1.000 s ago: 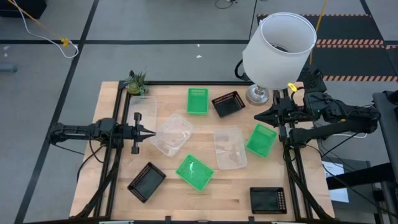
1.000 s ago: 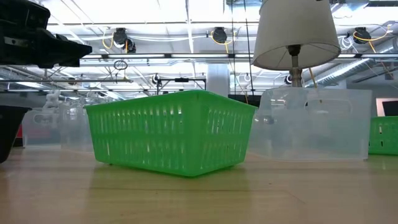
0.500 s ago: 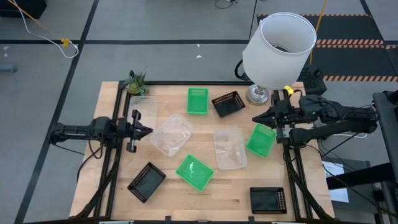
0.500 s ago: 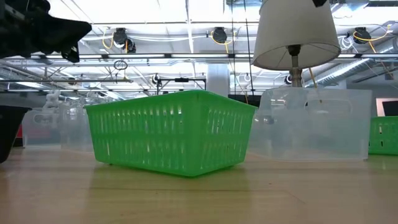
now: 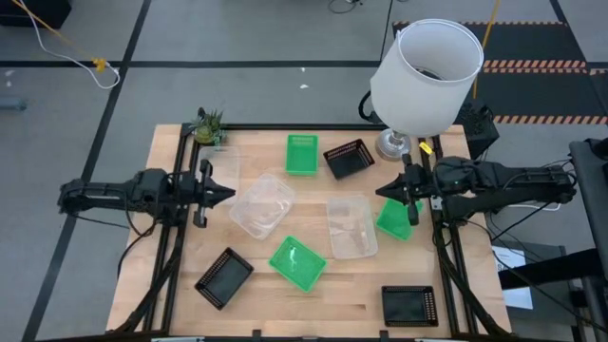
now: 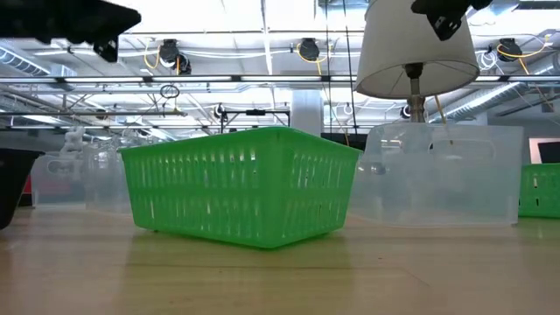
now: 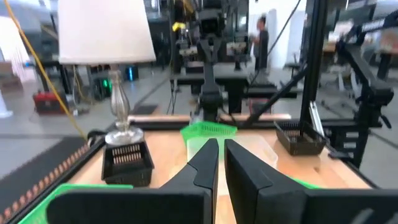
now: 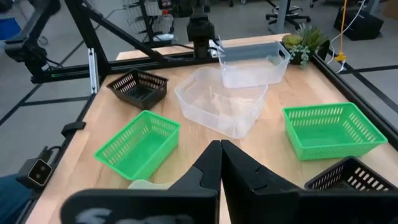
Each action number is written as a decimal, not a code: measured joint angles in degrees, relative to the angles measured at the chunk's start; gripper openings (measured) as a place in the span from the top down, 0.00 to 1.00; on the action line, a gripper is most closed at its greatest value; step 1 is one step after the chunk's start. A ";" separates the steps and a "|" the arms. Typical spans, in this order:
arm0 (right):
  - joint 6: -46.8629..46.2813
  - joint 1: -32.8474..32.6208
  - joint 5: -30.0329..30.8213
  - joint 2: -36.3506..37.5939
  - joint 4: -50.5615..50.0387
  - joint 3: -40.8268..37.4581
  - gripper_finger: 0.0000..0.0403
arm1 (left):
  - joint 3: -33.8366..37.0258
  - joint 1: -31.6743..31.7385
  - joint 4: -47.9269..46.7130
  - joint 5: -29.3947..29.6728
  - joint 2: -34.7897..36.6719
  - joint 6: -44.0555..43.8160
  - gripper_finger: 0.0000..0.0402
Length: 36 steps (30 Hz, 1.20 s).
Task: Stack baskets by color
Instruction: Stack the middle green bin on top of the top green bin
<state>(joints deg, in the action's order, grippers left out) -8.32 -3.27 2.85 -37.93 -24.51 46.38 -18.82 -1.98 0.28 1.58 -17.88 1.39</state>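
Several small baskets lie loose on the wooden table. Green ones sit at the far middle [image 5: 302, 154], the right [image 5: 399, 217] and the near middle [image 5: 297, 263]. Black ones sit at the far middle [image 5: 348, 158], near left [image 5: 224, 277] and near right [image 5: 409, 305]. Clear ones lie in the middle [image 5: 264, 204] [image 5: 351, 226] and by the plant [image 8: 252, 62]. My left gripper [image 5: 231, 193] is slightly open, raised above the table's left side and pointing level at the clear basket. My right gripper [image 5: 380, 190] is shut, raised over the right green basket's far corner.
A lamp with a large white shade [image 5: 425, 65] stands at the far right corner, close behind my right arm. A small potted plant [image 5: 207, 125] stands at the far left corner. A bare strip of table lies along the near edge [image 5: 323, 309].
My left gripper has risen well above the table and rolled a little about its own line. My right gripper has sunk and reached a little toward the table's middle, now over the right green basket. No basket has moved.
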 joint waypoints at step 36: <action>-4.43 -5.57 0.02 -1.63 2.29 -1.08 1.00 | -42.45 -10.95 -19.81 10.08 -47.62 -0.57 0.92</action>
<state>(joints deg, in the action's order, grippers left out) -12.74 -8.83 2.87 -39.56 -22.22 45.30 -61.28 -12.93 -19.53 11.66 -65.50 0.82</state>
